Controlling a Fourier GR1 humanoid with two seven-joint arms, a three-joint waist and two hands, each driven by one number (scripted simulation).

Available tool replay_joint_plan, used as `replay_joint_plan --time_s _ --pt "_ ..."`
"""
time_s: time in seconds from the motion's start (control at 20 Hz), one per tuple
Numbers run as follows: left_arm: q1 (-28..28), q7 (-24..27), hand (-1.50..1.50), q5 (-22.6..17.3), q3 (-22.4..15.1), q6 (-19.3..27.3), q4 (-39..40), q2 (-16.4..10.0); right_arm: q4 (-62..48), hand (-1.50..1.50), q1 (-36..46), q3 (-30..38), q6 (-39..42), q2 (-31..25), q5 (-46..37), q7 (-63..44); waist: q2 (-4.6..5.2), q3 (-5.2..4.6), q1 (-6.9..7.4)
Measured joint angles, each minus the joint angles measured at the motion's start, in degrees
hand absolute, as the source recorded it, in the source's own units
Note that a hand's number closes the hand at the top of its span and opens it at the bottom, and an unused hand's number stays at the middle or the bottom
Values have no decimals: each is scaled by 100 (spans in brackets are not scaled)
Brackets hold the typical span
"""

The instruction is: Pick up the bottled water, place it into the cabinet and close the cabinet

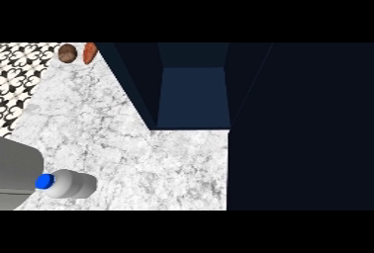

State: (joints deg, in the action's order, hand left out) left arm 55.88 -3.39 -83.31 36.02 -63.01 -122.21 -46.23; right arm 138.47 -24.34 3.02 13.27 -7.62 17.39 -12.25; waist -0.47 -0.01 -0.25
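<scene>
The bottled water (71, 184) is a pale grey bottle with a blue cap (45, 181), on the marble counter (131, 148) at the lower left, its cap pointing left. A grey object stands at the left edge and touches or overlaps the cap end; no black hand shows. The dark blue cabinet (194, 96) stands open at the top centre, its inside bare. No part of the right arm is visible.
A large dark panel (300, 128), probably the cabinet's open door, covers the right side. A brown round thing (67, 53) and an orange one (90, 53) sit at the counter's far left corner. Black-and-white patterned tiles (18, 74) border the left.
</scene>
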Motion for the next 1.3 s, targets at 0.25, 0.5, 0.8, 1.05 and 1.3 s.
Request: replay_joint_plan --time_s 0.25,0.5,0.8,1.05,1.3 --pt "-421 -164 -150 49 -9 29 521 126 -12 -150 -91 104 135 -21 70 89 12 -4 -79" --pt "-844 -388 -150 256 -69 78 937 134 -32 -150 -217 241 305 -63 153 187 17 -4 -117" --pt "-1840 -632 -150 1098 -431 237 1442 448 -57 -150 -344 286 483 -59 249 368 29 -11 -215" --pt "-2828 -770 -150 2047 -736 230 1978 924 -107 -150 -495 418 651 -88 338 502 35 -13 -229" --pt "-3333 -696 -150 2903 -563 80 2159 1406 -108 -150 -611 458 750 -112 426 597 -39 52 -192"
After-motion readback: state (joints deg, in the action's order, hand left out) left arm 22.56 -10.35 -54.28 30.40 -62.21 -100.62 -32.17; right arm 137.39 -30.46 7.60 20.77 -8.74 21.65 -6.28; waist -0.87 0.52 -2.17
